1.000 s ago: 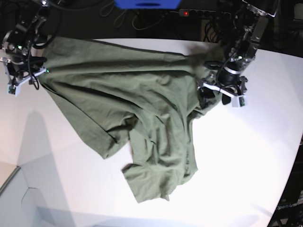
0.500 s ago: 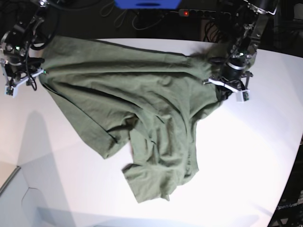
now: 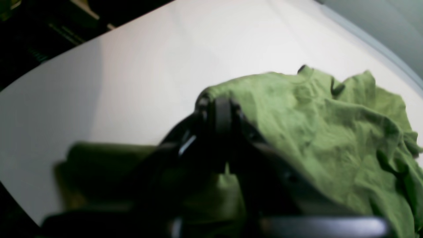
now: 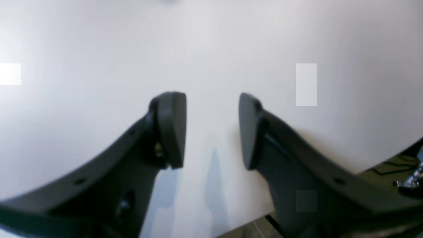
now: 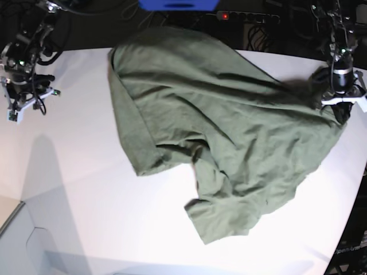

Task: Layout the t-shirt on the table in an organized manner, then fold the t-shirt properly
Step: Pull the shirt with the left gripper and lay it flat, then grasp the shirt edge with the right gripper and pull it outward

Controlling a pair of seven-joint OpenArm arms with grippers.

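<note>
The olive-green t-shirt (image 5: 229, 132) lies rumpled across the white table (image 5: 86, 189), stretched from the far middle to the right edge, with a bunched part hanging toward the front. My left gripper (image 5: 338, 102) is at the far right, shut on the shirt's edge. In the left wrist view its jaws (image 3: 222, 115) are pressed together with the t-shirt (image 3: 330, 132) draped around them. My right gripper (image 5: 28, 102) stands at the far left, apart from the cloth. In the right wrist view the right gripper (image 4: 211, 129) is open over bare table (image 4: 211, 49) with nothing between its fingers.
Behind the table's far edge lie a power strip (image 5: 246, 16) with a red switch, cables, and a blue object (image 5: 178, 4). The table's curved edge (image 5: 358, 189) runs down the right side, close to the shirt's right end.
My left gripper closed on the shirt's edge and pulled it right and back. The whole shirt slid rightward, away from my right gripper, which stays open at the left.
</note>
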